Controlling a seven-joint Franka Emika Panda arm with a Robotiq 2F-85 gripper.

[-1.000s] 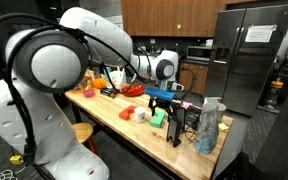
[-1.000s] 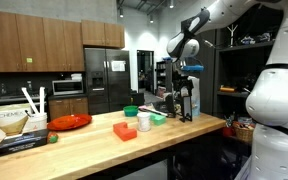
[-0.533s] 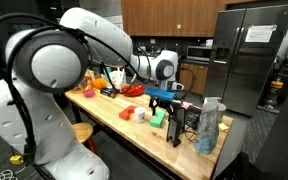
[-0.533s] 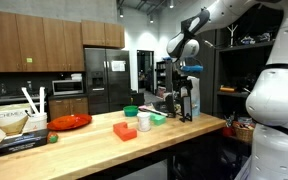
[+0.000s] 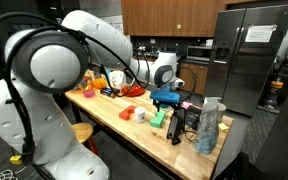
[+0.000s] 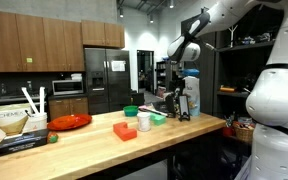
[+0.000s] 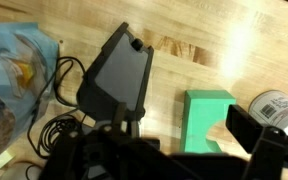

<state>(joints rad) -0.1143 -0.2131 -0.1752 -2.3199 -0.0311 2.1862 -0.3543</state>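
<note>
I hover my gripper (image 5: 166, 97) above the wooden counter (image 7: 234, 40), jaws spread wide and holding nothing. Right beneath me sits a black wedge-shaped stand (image 7: 119, 75). A green block (image 7: 209, 118) lies just beside it, with tangled cables (image 7: 59, 130) and a blue plastic bag (image 7: 19, 75) on its other side.

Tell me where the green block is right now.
In the wrist view the green block lies on the wooden table, in the right half of the picture, between the black stand and the white cup.
</note>
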